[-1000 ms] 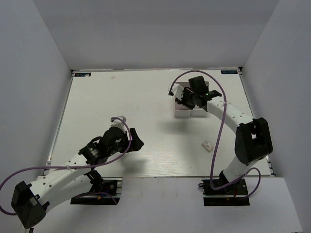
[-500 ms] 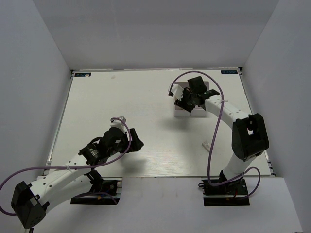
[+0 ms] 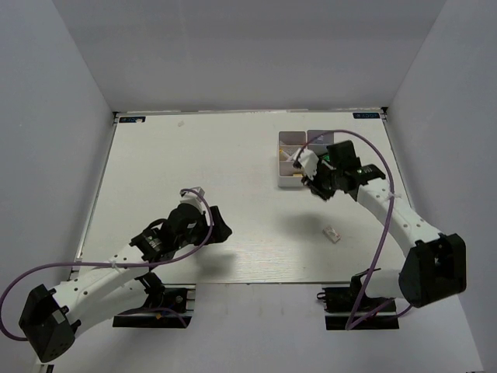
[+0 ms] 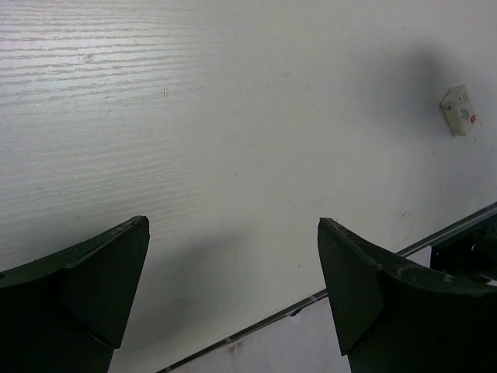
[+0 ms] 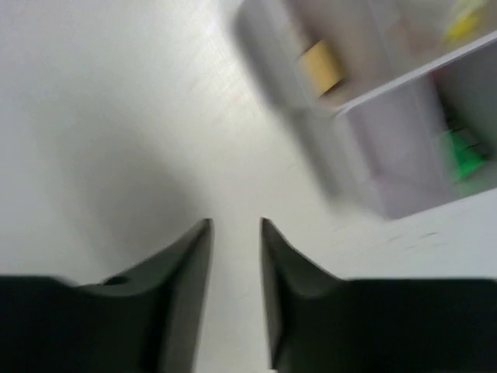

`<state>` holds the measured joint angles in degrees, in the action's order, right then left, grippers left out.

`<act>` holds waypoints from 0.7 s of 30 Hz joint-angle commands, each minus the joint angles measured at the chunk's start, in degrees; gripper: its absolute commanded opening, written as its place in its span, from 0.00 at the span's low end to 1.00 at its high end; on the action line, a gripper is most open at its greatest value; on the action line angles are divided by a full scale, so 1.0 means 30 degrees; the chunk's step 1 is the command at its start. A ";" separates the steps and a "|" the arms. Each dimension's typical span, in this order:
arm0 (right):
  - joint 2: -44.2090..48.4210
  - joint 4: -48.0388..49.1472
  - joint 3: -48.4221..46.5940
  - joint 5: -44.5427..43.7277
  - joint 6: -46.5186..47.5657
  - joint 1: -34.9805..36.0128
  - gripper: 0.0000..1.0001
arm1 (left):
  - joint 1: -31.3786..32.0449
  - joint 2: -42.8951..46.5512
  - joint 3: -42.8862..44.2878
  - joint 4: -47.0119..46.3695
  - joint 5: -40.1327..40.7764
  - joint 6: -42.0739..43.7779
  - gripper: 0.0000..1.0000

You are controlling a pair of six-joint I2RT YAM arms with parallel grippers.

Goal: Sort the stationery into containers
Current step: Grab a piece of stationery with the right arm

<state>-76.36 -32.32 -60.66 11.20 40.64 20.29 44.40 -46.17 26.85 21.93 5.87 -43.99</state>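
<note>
Top view: the right gripper has backed off the white box at upper right, and a white eraser waits below it. The left gripper idles at centre-left.

Left wrist: left gripper spread wide and empty, white eraser upper right.

Right wrist: right gripper narrowly parted and empty, tan eraser in the white box. That drop looks done
</note>
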 commanded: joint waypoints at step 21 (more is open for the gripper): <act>-0.0091 -0.0131 0.7506 -0.2587 -0.1771 -0.1257 0.72 | 0.0053 0.0300 -0.0454 -0.0661 -0.0609 -0.0074 0.99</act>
<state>-75.20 -37.15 -39.24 6.98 36.40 16.86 44.40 -47.72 26.44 19.29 3.88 -43.99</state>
